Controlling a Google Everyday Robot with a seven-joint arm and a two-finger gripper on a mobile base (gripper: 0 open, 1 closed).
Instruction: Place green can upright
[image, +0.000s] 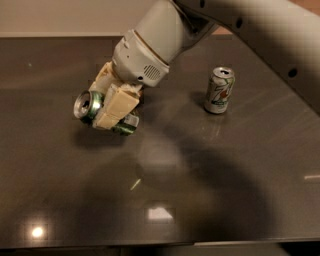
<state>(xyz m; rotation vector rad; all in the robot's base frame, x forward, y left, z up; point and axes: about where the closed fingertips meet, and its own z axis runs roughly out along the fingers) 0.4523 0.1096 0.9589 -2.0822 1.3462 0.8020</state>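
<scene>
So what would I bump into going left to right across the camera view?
green can, tilted and clamped in the tool → white-and-silver can, standing upright on the dark table

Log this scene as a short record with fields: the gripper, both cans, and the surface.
gripper: left of centre, above the table, jaws shut on the green can
held can: dark green shiny metal drink can, tilted, silver end facing left, not upright
other can: white-and-silver can, upright, at right, apart from the gripper
surface: dark glossy table
</scene>
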